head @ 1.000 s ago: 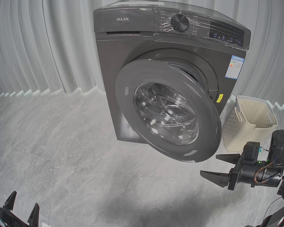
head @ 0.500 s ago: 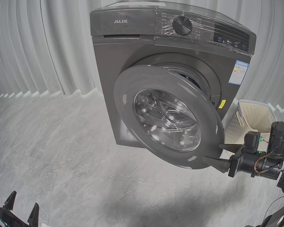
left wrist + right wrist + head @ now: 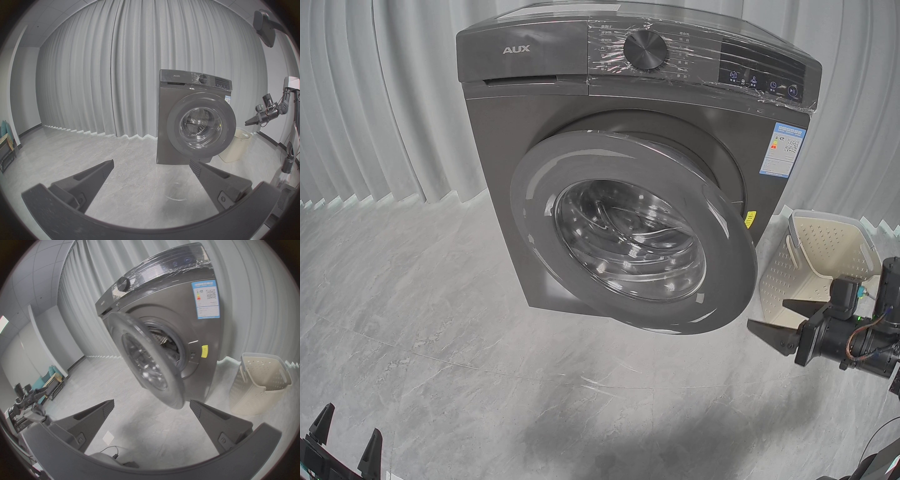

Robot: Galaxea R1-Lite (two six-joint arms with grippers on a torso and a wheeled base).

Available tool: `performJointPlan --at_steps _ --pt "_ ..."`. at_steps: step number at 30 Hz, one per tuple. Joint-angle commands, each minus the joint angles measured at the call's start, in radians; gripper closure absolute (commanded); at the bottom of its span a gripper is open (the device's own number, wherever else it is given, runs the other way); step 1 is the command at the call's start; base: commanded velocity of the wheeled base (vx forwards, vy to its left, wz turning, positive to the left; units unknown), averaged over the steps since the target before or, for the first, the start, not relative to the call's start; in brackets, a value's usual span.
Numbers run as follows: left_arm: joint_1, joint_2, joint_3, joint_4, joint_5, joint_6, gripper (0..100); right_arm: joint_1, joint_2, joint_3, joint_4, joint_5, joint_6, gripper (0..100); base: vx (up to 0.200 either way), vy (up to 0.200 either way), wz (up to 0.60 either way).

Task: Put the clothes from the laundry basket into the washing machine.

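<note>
The grey washing machine point(image 3: 550, 112) stands against the curtain, its round door point(image 3: 631, 231) swung partly open on its left hinge. A cream laundry basket point(image 3: 831, 250) sits on the floor to its right, and the part of its inside that shows is bare wall. My right gripper point(image 3: 767, 315) is open and points at the door's lower right edge, just short of it, with nothing between its fingers. In the right wrist view the door point(image 3: 147, 362) stands ahead of the right gripper point(image 3: 151, 402), with the basket point(image 3: 259, 383) beside it. My left gripper point(image 3: 351, 425) is open low at the near left, far from the machine point(image 3: 165, 125).
Pale curtains point(image 3: 394, 94) hang behind the machine. Grey tiled floor point(image 3: 456, 312) lies open in front and to the left. Furniture point(image 3: 50, 383) stands far off across the room.
The head camera has shifted, so the machine sits further left in the picture. My right gripper has moved at the same height and is just short of the door's lower right edge. The left gripper has also moved at the same height.
</note>
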Motion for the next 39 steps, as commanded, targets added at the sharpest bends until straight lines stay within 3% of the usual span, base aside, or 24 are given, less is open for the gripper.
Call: performJointPlan --at_steps 1,8,16,26,29,35,39 --pt "0.000 -0.014 0.016 0.000 -0.004 0.000 0 0.090 -0.017 0.064 0.000 0.008 -0.001 0 0.000 0.000 0.00" --pt "-0.002 -0.014 0.016 0.000 -0.004 -0.002 0 0.205 -0.015 0.071 -0.002 0.006 0.010 0 0.171 0.000 0.00" --pt "0.000 -0.014 0.016 0.000 -0.004 0.000 0 0.192 0.036 -0.020 -0.004 0.000 0.018 0 0.075 0.000 0.00" --pt "0.000 -0.014 0.016 0.000 -0.004 0.000 0 0.069 0.106 -0.094 -0.059 -0.008 0.012 0 0.000 0.000 0.00" --pt "0.000 -0.014 0.016 0.000 -0.004 0.000 0 0.031 0.112 -0.092 -0.117 -0.032 0.009 0 0.000 0.000 0.00" --pt "0.000 -0.014 0.016 0.000 -0.004 -0.002 0 0.044 0.095 -0.031 -0.129 -0.035 0.006 0 0.000 -0.100 0.00" --pt "0.000 -0.014 0.016 0.000 -0.004 0.000 0 0.104 0.085 0.012 -0.132 -0.031 0.010 0 0.000 -0.150 0.00"
